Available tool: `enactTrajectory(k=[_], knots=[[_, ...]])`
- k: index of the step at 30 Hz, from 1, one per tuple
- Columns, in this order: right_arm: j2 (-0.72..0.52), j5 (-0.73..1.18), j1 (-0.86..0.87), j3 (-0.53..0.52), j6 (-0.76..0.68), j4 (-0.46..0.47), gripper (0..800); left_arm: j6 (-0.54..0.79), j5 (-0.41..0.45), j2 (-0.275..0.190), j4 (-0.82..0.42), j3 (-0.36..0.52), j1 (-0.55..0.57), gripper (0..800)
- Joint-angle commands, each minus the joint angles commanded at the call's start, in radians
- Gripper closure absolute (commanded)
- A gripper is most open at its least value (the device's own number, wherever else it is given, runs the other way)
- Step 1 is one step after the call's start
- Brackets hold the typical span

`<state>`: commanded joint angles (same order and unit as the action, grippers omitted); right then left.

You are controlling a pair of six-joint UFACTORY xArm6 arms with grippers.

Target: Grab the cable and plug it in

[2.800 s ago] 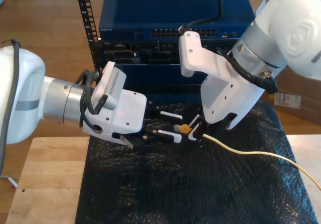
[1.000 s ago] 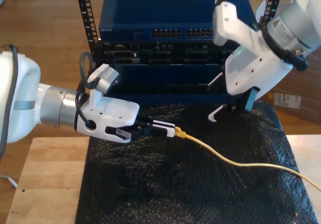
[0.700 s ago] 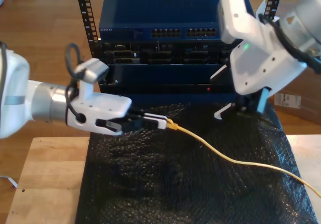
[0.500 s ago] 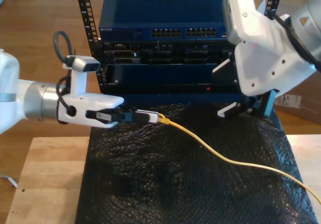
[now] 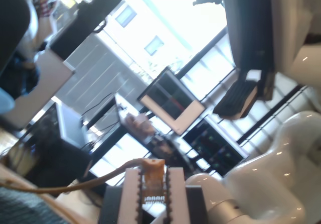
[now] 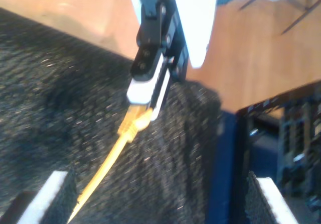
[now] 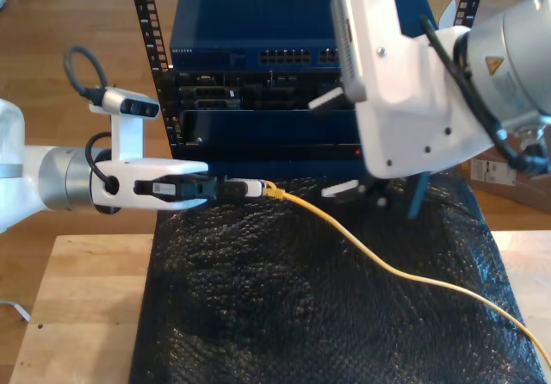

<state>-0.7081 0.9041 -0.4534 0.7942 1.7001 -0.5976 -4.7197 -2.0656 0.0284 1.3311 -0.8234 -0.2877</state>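
A: Where is the cable (image 7: 370, 250)?

B: Its plug (image 7: 274, 191) sits left of centre in the exterior view, just above the far edge of the black mat (image 7: 284, 315). From there the yellow line sags down across the mat and runs off at the lower right of the exterior view.

A: What holds it?

B: My first claw (image 7: 250, 188). It reaches in level from the exterior view's left, and its pads are pressed together on the plug. In the first wrist view the plug (image 5: 152, 166) stands between the two ribbed pads of my first claw (image 5: 153, 184), contacts facing the camera, and the cable (image 5: 75, 186) trails away from it.

A: Does the second wrist view agree?

B: Yes. It shows the plug (image 6: 134, 121) sticking out from the white-tipped fingers, with the cable (image 6: 108, 163) hanging down over the mat (image 6: 45, 83).

A: State of the other claw?

B: My second claw (image 7: 376, 196) is spread and holds nothing. It hangs over the mat's far edge at the exterior view's centre right, apart from the cable. Its two fingertips stand wide in the second wrist view, my second claw (image 6: 158, 199) framing the mat.

A: Target?

B: A blue switch (image 7: 258, 31) in the rack behind the mat, its port row (image 7: 293, 57) in the upper centre of the exterior view. The plug is below the ports, well apart from them.

A: Support?

B: The mat lies on a wooden surface (image 7: 86, 315).
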Motion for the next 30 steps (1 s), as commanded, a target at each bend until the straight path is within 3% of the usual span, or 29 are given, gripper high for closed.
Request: enactTrajectory(k=[21,30], knots=[[-0.06,-0.175,-0.15,-0.037,0.064,0.0,9,-0.029,-0.245,0.049,0.16,-0.043,0.0,798],[-0.064,-0.262,-0.19,-0.037,0.064,0.0,26,-0.028,-0.301,0.054,0.196,-0.057,-0.011,797]])
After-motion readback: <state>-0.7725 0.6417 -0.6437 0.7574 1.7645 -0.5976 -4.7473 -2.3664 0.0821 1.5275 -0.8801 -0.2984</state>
